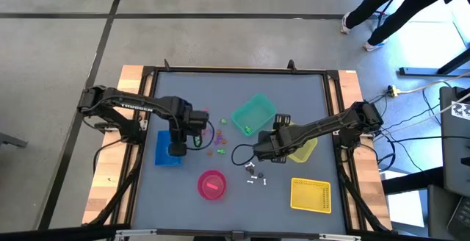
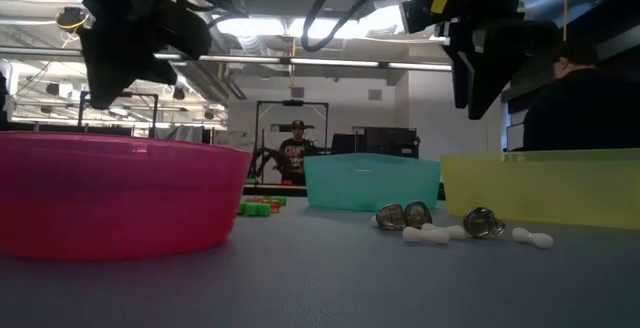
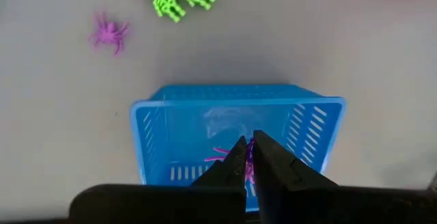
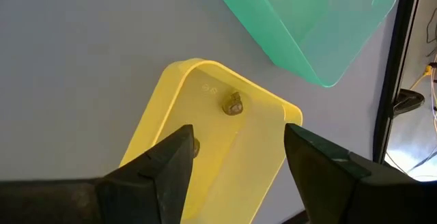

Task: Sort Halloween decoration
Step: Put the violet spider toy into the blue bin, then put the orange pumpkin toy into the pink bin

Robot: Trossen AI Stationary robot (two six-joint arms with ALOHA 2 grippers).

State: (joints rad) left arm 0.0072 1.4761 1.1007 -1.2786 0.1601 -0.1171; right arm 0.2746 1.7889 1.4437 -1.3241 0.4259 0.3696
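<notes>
Left gripper (image 3: 249, 157) jaws pinching one purple spider (image 3: 225, 155) over blue bin (image 3: 164, 125); right gripper (image 4: 235, 156) jaws agape.

A: Lighting, high view? Even overhead light on the bench (image 1: 294, 101), soft shadows under both arms; bluish glare on floor at top right.

B: Low view backlit: ceiling strip lights (image 2: 300, 28) flare, arms go to silhouette, foreground bench soft. Wrist views evenly lit, near jaws blurred.
</notes>
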